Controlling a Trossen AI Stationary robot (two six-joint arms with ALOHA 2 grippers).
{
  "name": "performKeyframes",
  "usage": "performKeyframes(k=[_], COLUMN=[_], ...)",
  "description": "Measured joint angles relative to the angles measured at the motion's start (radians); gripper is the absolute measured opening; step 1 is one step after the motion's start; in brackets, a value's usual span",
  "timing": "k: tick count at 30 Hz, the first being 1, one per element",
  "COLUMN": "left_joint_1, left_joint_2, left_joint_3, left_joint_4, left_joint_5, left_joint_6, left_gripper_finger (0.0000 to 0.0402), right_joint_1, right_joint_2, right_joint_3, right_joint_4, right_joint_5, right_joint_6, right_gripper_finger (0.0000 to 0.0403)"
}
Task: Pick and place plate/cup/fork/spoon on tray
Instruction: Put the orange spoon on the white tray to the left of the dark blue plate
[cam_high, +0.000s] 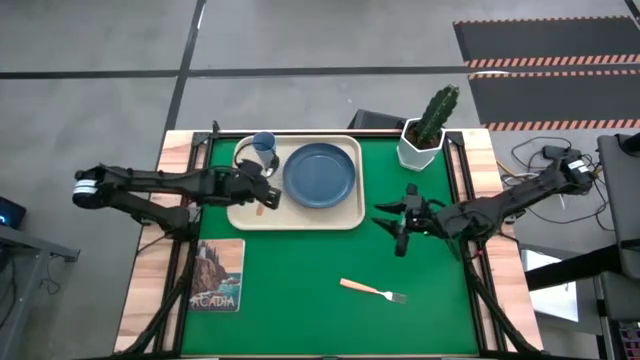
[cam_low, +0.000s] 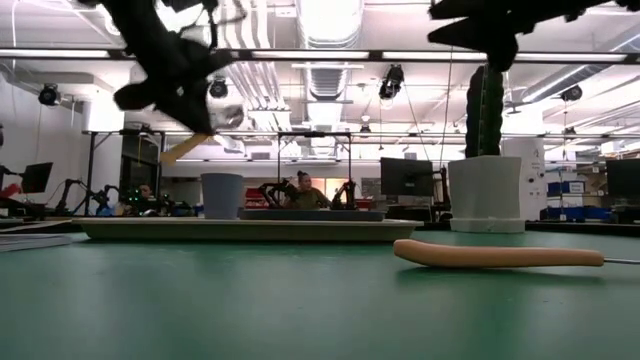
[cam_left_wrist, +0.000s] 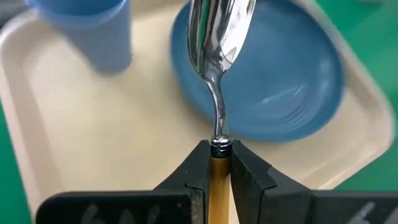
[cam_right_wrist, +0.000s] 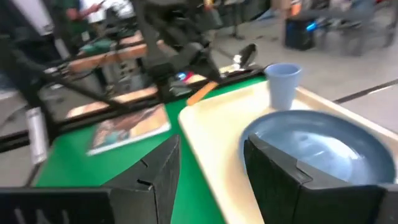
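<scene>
The cream tray (cam_high: 240, 214) lies on the green mat at the far left. On it sit the dark blue plate (cam_high: 320, 175) and the light-blue cup (cam_high: 264, 145). My left gripper (cam_high: 268, 194) hovers over the tray, shut on the spoon (cam_left_wrist: 217, 56), whose silver bowl points toward the plate (cam_left_wrist: 280, 81). The fork (cam_high: 372, 290) lies flat on the mat near the front, also in the low view (cam_low: 495, 254). My right gripper (cam_high: 400, 225) is open and empty, to the right of the tray and above the mat. My left gripper pinches the spoon's orange-tan handle (cam_left_wrist: 218, 180) between its two fingers, right where the handle meets the metal neck. The fingers lie across the spoon. The spoon is lifted clear of the tray, its handle slanting down (cam_low: 185, 148).
A white hexagonal pot with a cactus (cam_high: 428, 135) stands at the far right of the mat. A picture booklet (cam_high: 219, 275) lies at the near left edge. The mat between the tray and the fork is bare green.
</scene>
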Motion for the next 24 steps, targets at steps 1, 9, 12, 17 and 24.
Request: performKeyframes(k=[1, 9, 12, 17, 24], left_joint_1=[0.018, 0.145, 0.189, 0.239, 0.301], left_joint_2=[-0.017, -0.129, -0.147, -0.139, -0.077], left_joint_3=[-0.035, -0.302, -0.361, -0.396, -0.396], left_joint_4=[0.016, 0.203, 0.234, 0.258, 0.259], left_joint_5=[0.028, 0.175, 0.180, 0.190, 0.245], left_joint_6=[-0.009, -0.103, -0.135, -0.128, -0.054], left_gripper_finger=[0.0020, 0.0020, 0.0020, 0.0031, 0.0042], right_joint_1=[0.000, 0.001, 0.002, 0.002, 0.002], right_joint_2=[-0.024, -0.125, -0.125, -0.116, -0.104], right_joint_3=[0.000, 0.000, 0.000, 0.000, 0.000], right_joint_4=[-0.033, -0.125, -0.124, -0.122, -0.115], right_joint_5=[-0.026, -0.172, -0.172, -0.171, -0.164], right_joint_6=[0.010, 0.039, 0.035, 0.021, 0.018], right_gripper_finger=[0.0164, 0.0164, 0.0164, 0.0164, 0.0164])
